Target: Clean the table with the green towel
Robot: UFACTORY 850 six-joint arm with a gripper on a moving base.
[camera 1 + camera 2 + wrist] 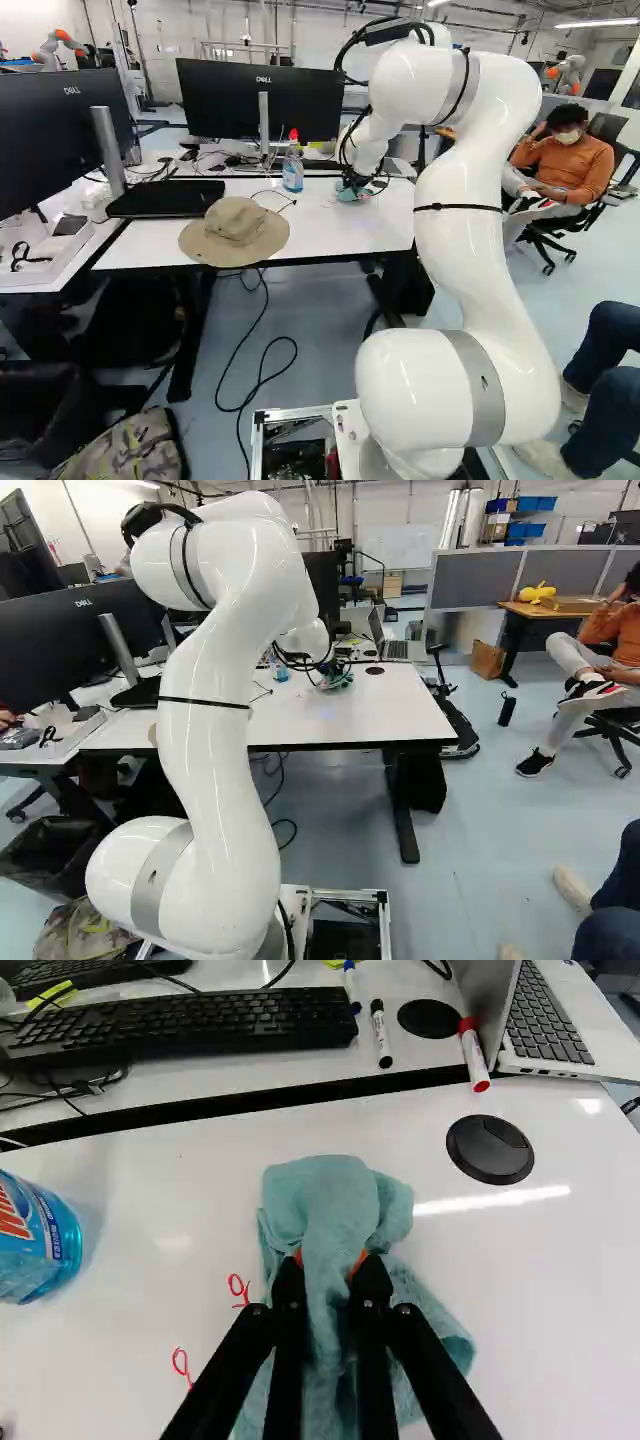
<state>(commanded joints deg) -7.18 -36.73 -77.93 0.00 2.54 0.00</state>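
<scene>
Nearest, at the near left edge of the white table [350,228], a floppy hat [236,225] leaves little room for a sweep that way. Beyond it and to the right, the green towel [330,1195] lies bunched on the tabletop, with the gripper [328,1262] partly closed, its pads pinching the raised middle fold from left and right. It should handle as light, limp and hard to harm; that thick ridge is the right hold, though loose outer layers may drag or slip out. Red marks [237,1288] sit just left of the cloth. Farther left, the bottle [292,172] could tip if brushed.
</scene>
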